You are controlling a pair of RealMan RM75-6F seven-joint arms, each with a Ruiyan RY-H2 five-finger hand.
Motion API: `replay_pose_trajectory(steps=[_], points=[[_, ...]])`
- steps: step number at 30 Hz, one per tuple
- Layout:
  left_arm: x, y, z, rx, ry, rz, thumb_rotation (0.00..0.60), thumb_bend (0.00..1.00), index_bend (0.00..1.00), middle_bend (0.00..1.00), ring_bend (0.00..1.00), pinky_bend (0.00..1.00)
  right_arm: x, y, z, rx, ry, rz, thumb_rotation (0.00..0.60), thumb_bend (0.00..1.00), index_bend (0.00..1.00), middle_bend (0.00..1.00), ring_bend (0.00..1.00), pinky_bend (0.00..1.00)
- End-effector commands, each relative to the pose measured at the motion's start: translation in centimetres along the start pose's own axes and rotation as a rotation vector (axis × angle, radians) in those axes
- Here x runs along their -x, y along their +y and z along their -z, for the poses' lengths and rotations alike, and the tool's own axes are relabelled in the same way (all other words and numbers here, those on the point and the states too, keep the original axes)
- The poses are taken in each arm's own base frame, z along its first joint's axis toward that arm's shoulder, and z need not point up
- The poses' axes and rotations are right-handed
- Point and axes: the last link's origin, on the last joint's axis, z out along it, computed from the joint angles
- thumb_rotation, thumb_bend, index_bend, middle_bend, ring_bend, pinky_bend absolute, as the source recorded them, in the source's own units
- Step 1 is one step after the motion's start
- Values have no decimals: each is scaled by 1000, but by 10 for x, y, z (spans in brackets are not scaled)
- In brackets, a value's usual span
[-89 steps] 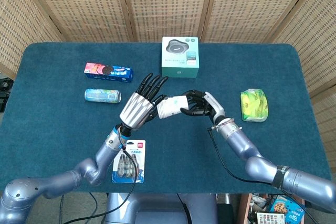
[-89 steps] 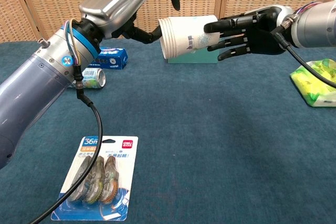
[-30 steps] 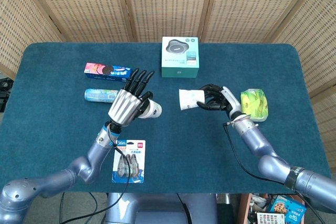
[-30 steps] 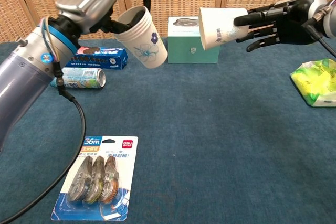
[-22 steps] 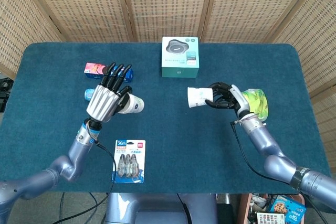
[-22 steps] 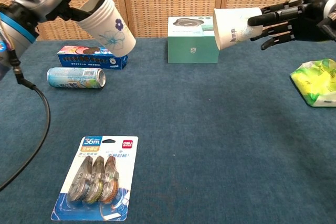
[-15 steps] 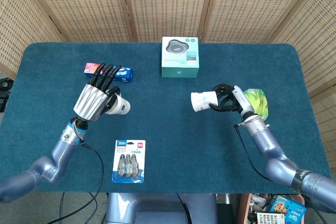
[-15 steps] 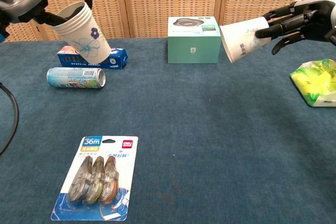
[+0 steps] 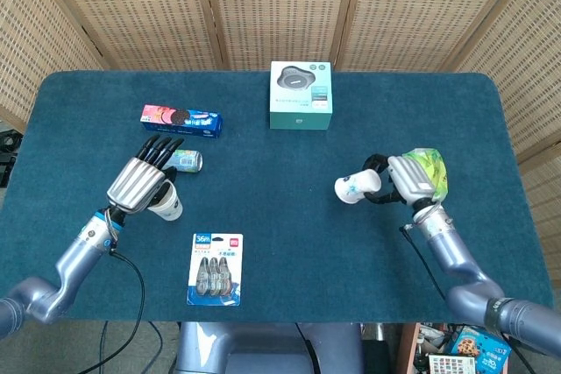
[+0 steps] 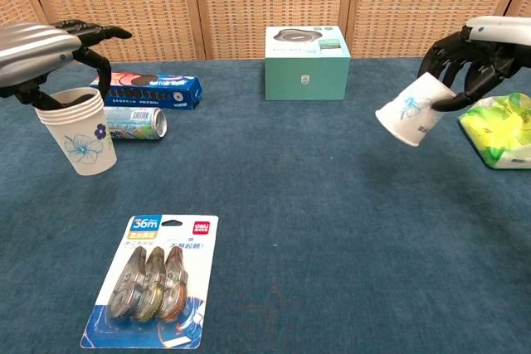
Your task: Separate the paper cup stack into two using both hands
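Observation:
My left hand (image 9: 138, 184) (image 10: 43, 55) holds a stack of white paper cups (image 10: 77, 133) (image 9: 166, 205) with a blue flower print by the rim, upright, at the left of the table. My right hand (image 9: 408, 179) (image 10: 479, 51) holds a second white paper cup (image 10: 411, 120) (image 9: 357, 187) at the right, tilted with its mouth pointing down and to the left. The two cup stacks are far apart. Both hang close above the blue table (image 9: 280, 243).
A drink can (image 9: 186, 160) (image 10: 135, 123) and a cookie box (image 9: 181, 119) (image 10: 154, 91) lie behind the left hand. A teal box (image 9: 301, 95) (image 10: 307, 62) stands at the back. A green packet (image 9: 427, 172) (image 10: 501, 128) lies by the right hand. A blister pack of tapes (image 9: 215, 269) (image 10: 153, 279) lies near front.
The stack has come apart into two. My left hand carried its cups left and down. My right hand carried its cup right and down, tilting it mouth-down.

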Motion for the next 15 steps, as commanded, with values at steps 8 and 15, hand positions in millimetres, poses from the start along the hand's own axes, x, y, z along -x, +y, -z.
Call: replay_pose_trajectory(steps=[8, 15], points=[[21, 7, 6, 2, -38, -15, 600, 516, 590, 0, 0, 0, 14, 14, 14, -91, 36, 315, 600, 454, 472, 501, 428, 548], [22, 15, 10, 14, -39, 9, 600, 484, 4, 0, 0, 0, 12, 18, 21, -100, 50, 426, 600, 44, 83, 86, 189, 293]])
